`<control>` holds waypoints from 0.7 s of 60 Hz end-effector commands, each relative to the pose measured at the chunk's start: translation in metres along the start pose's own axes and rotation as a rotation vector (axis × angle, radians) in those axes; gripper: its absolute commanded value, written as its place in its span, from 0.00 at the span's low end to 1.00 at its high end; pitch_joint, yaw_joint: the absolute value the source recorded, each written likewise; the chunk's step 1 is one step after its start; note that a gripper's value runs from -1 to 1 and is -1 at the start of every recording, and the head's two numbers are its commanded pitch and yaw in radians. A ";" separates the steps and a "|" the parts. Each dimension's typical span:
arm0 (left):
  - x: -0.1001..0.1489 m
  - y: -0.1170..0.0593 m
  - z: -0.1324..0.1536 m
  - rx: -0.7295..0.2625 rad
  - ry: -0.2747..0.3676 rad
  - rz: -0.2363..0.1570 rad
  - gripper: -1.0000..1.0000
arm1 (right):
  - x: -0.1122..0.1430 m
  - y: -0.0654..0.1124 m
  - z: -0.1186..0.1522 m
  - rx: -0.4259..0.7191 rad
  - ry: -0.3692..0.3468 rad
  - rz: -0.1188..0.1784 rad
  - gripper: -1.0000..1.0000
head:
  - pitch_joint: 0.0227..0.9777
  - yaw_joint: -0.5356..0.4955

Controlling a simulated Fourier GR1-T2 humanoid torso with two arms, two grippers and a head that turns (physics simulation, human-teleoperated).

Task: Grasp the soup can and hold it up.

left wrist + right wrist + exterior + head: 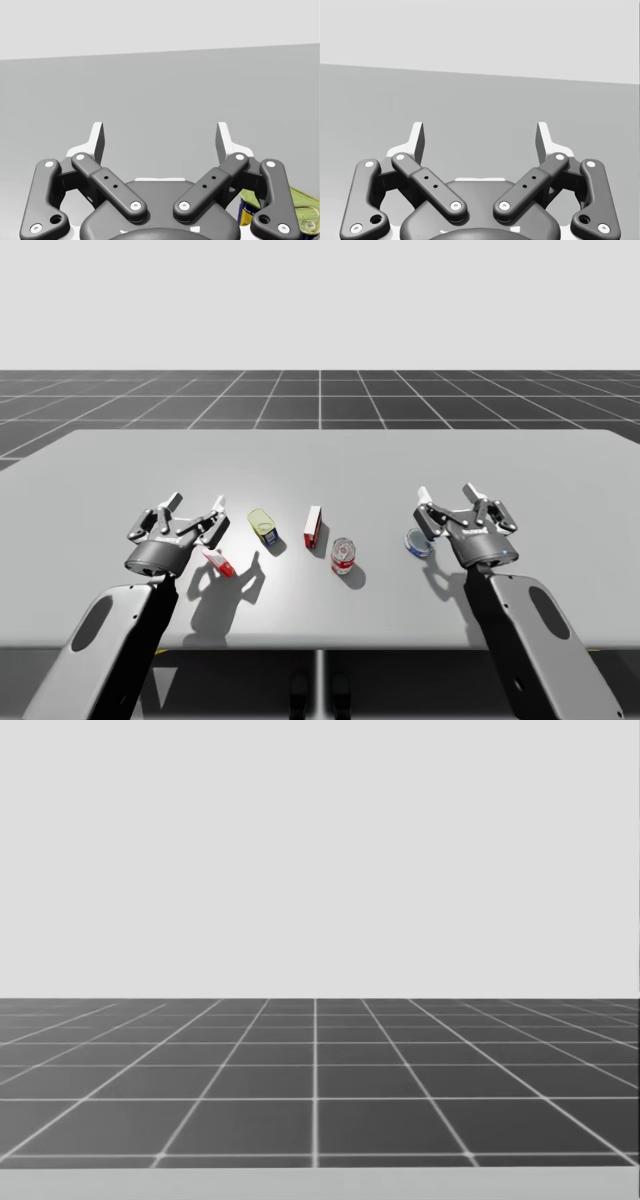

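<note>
1. The soup can (343, 554), red and white, stands upright on the grey surface (320, 460). It is near the front edge and roughly midway between the two tools, and neither one touches it.
2. A red box (313, 527) stands on end just beside the soup can, on the left tool's side and a little further back. The two are close but apart.
3. Further along that side, a yellow can (263, 524) stands upright on the surface.
4. The left tool (197, 503) hangs above the surface near the yellow can. It is spread wide with nothing in its grip. Its own wrist view shows bare surface ahead and the yellow can off to one side.
5. A small red-and-white thing (218, 562) lies under the left tool. It may be a little box or a tube, but from here I cannot tell which.
6. The right tool (446, 492) is also spread wide and holds nothing, with bare surface ahead of it.
7. A low blue tin (418, 542) sits just beside the right tool, on the side facing the soup can. The soup can is well apart from that tool.
8. Beyond the far edge of the surface, a dark gridded floor (316, 1080) runs back to a pale backdrop.
</note>
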 end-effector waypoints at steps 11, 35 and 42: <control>0.001 0.001 0.001 0.004 -0.004 0.001 0.00 | 0.003 0.002 0.001 0.036 0.007 -0.018 0.00 | 0.12 0.51; 0.001 0.004 0.000 0.000 -0.005 -0.008 0.00 | 0.000 0.003 -0.001 0.024 0.025 0.014 0.00 | 0.51 0.49; 0.001 0.004 0.000 0.001 -0.005 -0.015 0.00 | -0.001 0.003 -0.001 0.023 0.027 0.021 0.00 | 0.62 0.47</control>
